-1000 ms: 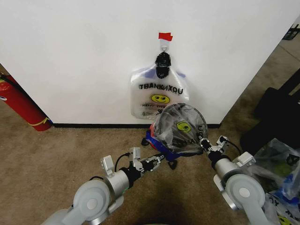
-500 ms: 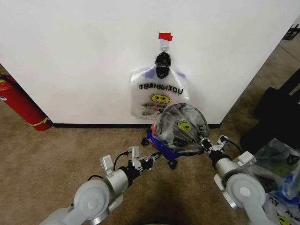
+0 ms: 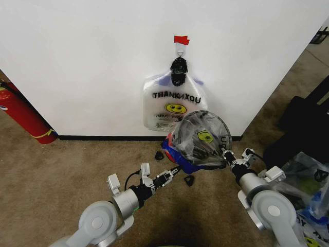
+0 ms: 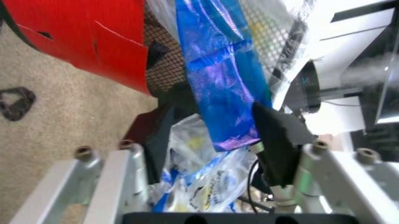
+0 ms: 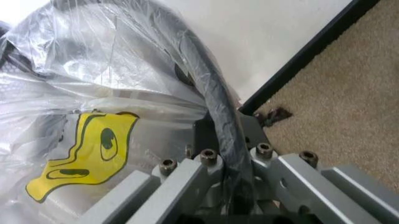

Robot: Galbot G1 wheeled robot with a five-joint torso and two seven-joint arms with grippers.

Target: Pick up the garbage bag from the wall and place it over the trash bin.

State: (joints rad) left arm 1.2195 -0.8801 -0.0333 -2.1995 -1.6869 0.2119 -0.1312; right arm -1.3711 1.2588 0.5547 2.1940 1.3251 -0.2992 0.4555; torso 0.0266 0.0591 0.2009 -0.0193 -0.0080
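Garbage bag [image 3: 201, 138] drapes trash bin [image 3: 175, 153] — right gripper [image 3: 226, 156] pinches its rim.

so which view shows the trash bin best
The head view: the trash bin stands whole by the wall, tilted, with a garbage bag over its mouth. The left wrist view gives only its red base and some mesh; the right wrist view shows its black rim under plastic.

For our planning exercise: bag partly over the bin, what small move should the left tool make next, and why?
Probably pull the garbage bag's blue edge down the trash bin's side: it sits bunched between the left tool's fingers, while the right tool holds the rim.
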